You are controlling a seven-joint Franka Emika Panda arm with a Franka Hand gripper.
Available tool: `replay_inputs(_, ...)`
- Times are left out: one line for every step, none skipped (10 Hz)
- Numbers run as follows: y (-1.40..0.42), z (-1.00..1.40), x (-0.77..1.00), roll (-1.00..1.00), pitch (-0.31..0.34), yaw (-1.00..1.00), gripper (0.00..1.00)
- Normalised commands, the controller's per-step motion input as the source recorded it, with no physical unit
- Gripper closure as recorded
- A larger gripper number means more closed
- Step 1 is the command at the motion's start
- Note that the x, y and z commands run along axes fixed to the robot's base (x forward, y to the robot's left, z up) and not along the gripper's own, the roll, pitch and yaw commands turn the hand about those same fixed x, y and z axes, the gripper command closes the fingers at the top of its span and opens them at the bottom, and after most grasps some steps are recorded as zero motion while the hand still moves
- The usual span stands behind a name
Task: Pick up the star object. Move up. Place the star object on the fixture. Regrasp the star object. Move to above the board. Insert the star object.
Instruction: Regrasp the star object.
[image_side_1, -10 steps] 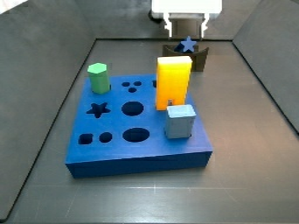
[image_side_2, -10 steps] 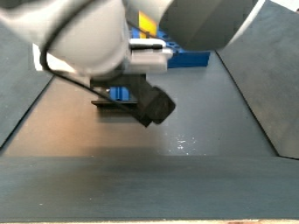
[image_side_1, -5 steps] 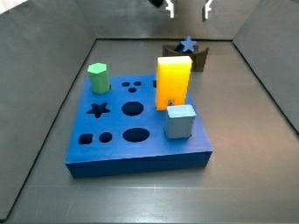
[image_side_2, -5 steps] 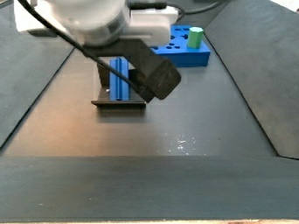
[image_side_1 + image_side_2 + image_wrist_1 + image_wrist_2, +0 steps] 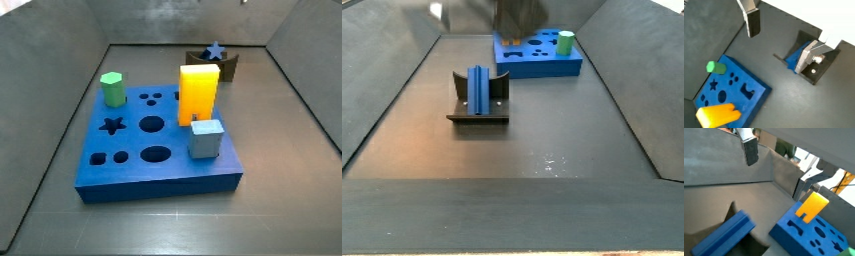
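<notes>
Resting in the dark fixture [image 5: 477,110], the ridged star object [image 5: 480,88] lies below the open, empty gripper [image 5: 784,32].

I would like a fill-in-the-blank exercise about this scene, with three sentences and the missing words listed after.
1. The star object rests on the ____, not on the board.
2. The gripper, high above the floor in both wrist views, holds ____ between its fingers.
3. On the board, the peg at the corner next to the small round holes is coloured ____.

Missing words: fixture; nothing; green
</notes>
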Motion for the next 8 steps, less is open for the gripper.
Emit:
replay_inputs(-0.53, 0.16, -0.06, 1.0, 0.038, 0.02, 0.0)
replay_inputs(-0.35, -0.01, -0.03, 1.0, 0.035, 0.02, 0.0)
replay_inputs(-0.14, -0.02, -0.02, 1.0, 0.033, 0.02, 0.0)
replay_inputs(0.01, 0.02, -0.03, 1.0, 0.031, 0.02, 0.0)
replay_inputs(0.01, 0.01, -0.03, 1.0, 0.027, 0.02, 0.0)
replay_inputs(-0.01, 0.0, -0.03, 1.0, 0.022, 0.02, 0.0)
replay_inputs(-0.02, 0.01, -0.04, 1.0, 0.015, 0.02, 0.0)
replay_inputs(-0.02, 0.01, -0.04, 1.0, 0.01, 0.02, 0.0)
